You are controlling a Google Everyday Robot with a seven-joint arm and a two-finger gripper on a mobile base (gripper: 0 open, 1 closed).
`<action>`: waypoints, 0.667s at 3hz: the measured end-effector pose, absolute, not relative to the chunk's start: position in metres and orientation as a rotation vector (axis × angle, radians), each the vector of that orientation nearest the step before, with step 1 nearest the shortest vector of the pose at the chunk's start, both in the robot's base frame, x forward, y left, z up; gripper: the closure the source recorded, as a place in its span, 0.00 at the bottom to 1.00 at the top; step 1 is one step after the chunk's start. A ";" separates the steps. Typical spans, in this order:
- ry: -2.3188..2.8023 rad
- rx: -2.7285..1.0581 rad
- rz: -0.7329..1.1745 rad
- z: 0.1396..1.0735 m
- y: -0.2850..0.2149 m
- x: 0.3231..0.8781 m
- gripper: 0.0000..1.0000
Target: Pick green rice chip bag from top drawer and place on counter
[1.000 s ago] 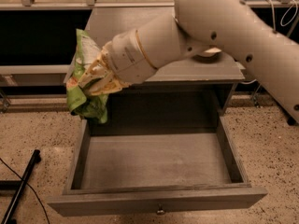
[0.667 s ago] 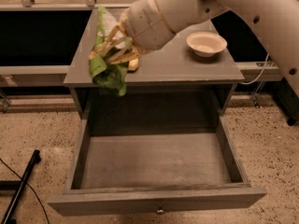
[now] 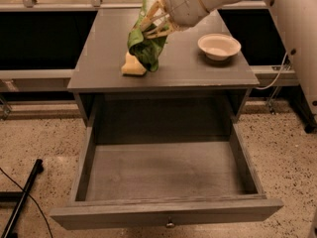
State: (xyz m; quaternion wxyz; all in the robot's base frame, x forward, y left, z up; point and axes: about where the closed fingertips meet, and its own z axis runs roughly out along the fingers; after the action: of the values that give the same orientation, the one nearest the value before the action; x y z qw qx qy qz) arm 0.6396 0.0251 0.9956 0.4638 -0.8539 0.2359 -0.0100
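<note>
Far down and to the left of the jaws, a black pole (image 3: 22, 202) is lying on the speckled floor (image 3: 39, 133). The counter (image 3: 96, 58) is spreading out under the jaws, its bare grey top reaching well to their left. Just below and left of the jaws a yellow sponge (image 3: 132, 66) is sitting on that top. The gripper (image 3: 154, 24) is hanging over the middle of the counter, and I am reading its jaws as clamped on the upper part of the green rice chip bag (image 3: 147, 47), with the tan fingers (image 3: 159, 18) wrapping the foil. The bag is drooping down from the jaws, its lower end overlapping the sponge's right edge; whether it is touching the counter I cannot tell. Well below the jaws the top drawer (image 3: 163, 168) is standing pulled out, its knob (image 3: 170, 224) sitting on the front panel almost directly beneath them. To the right of the jaws and a little lower, a white bowl (image 3: 219, 46) is resting on the counter, apart from the bag. The arm (image 3: 287, 19) is running off up and to the right of the jaws.
</note>
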 end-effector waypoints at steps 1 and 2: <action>0.679 -2.057 -0.074 0.993 -0.004 0.688 1.00; 0.753 -1.996 -0.124 0.993 -0.020 0.719 1.00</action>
State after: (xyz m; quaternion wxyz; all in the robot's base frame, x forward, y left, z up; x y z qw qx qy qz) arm 0.7190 -0.0203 0.9931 0.4813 -0.8187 0.3089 -0.0510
